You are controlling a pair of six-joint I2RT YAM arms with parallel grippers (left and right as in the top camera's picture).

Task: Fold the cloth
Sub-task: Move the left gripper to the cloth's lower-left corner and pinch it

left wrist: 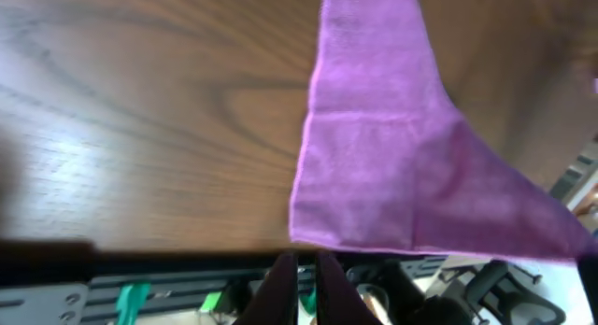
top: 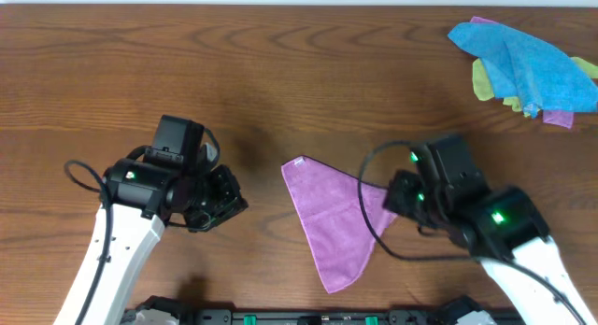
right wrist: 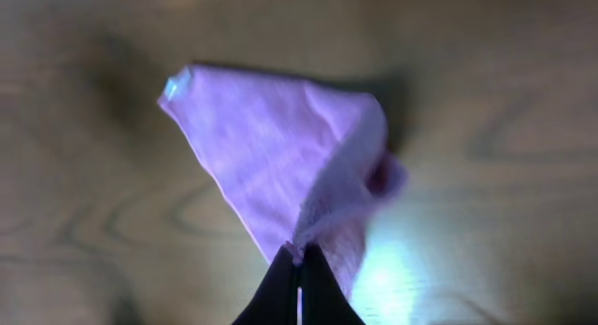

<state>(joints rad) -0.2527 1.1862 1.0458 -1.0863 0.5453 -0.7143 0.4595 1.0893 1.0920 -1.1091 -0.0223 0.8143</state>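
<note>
The lilac cloth [top: 329,218] lies in the middle of the table, folded into a rough triangle with its long point toward the front edge. My right gripper [top: 391,196] is shut on the cloth's right corner and holds it lifted; the right wrist view shows the cloth [right wrist: 280,162] hanging from the closed fingertips [right wrist: 299,255]. My left gripper [top: 227,205] is to the left of the cloth, apart from it, fingers closed and empty [left wrist: 301,264]. The left wrist view shows the cloth [left wrist: 402,166] ahead of the fingers.
A pile of other cloths, bright blue [top: 523,59] on top of yellow-green [top: 481,79] and a lilac one [top: 559,117], lies at the far right corner. The table's front edge with black rail fixtures [top: 308,316] runs close below the cloth.
</note>
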